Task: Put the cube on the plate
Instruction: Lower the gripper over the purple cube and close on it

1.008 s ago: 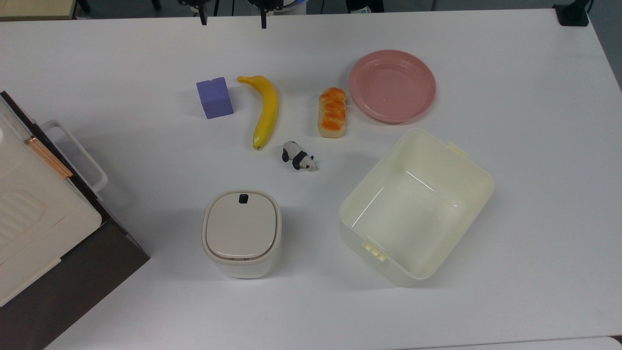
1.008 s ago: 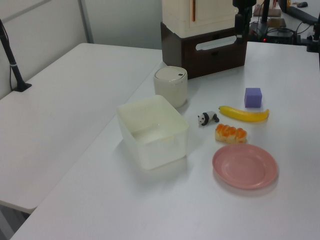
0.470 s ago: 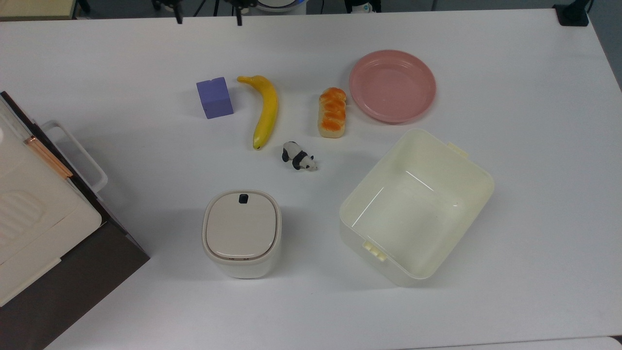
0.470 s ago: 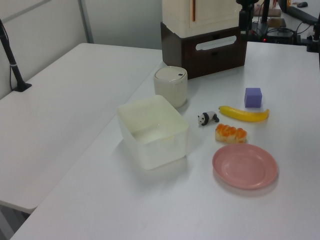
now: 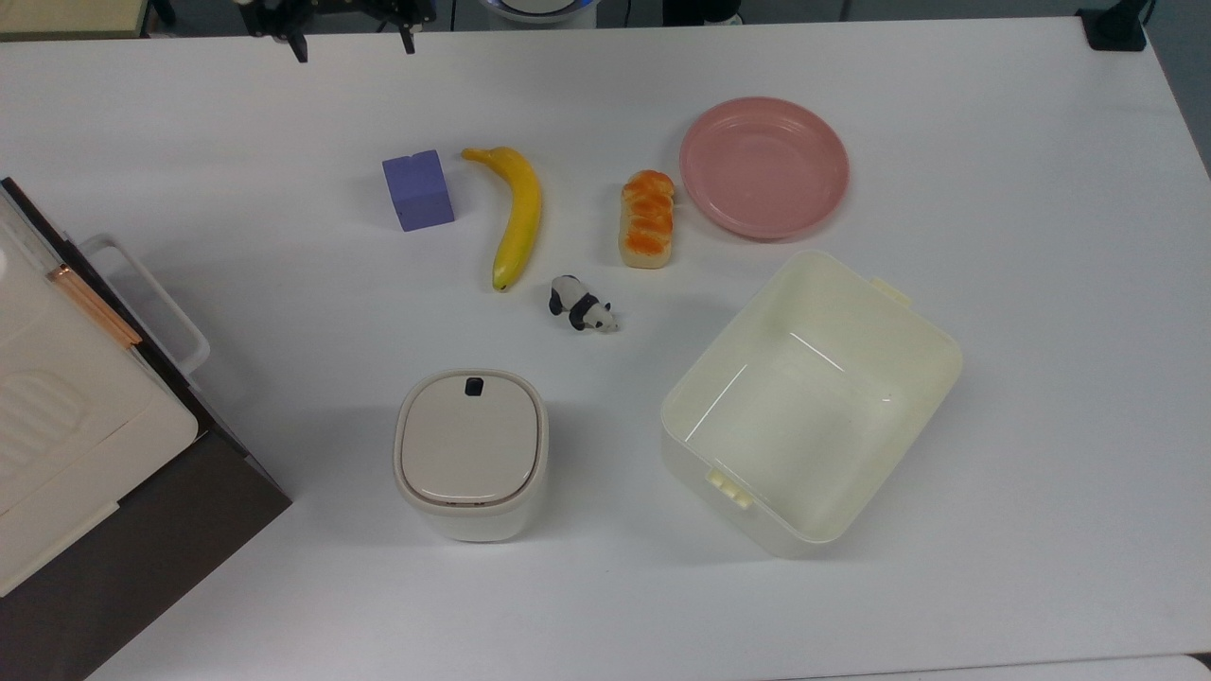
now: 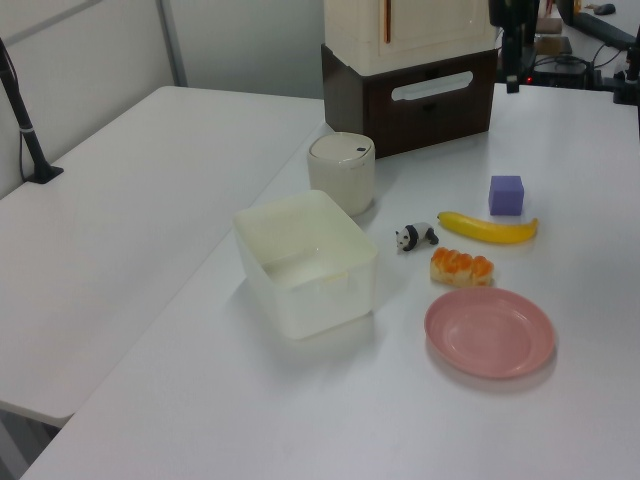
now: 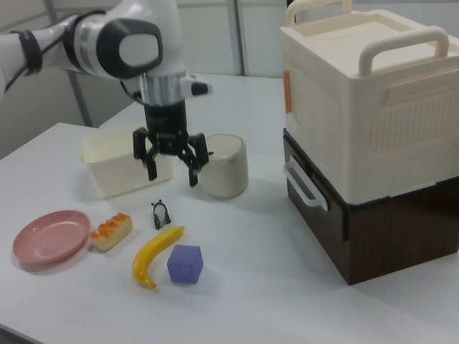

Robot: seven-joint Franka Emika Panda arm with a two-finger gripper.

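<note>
The purple-blue cube (image 5: pixel 418 189) (image 6: pixel 506 194) (image 7: pixel 185 264) rests on the white table with its notched edge toward the top view's upper side. The pink plate (image 5: pixel 763 165) (image 6: pixel 489 332) (image 7: pixel 50 236) lies far off at the top view's right, with nothing on it. My gripper (image 5: pixel 356 47) (image 7: pixel 172 175) hangs open and holds nothing. It is well above the table, near the top view's upper edge, up and a little left of the cube. In the left view my gripper (image 6: pixel 513 72) shows beyond the cube, just right of the dark box.
Between cube and plate lie a banana (image 5: pixel 516 216), a bread roll (image 5: pixel 648 218) and a small panda figure (image 5: pixel 582 305). A beige lidded bin (image 5: pixel 470 452) and a cream tub (image 5: pixel 809 397) stand nearer. Stacked cream and brown boxes (image 5: pixel 85 426) fill the top view's left.
My gripper has moved steadily toward the top view's left along the upper edge, still open. Nothing on the table has shifted.
</note>
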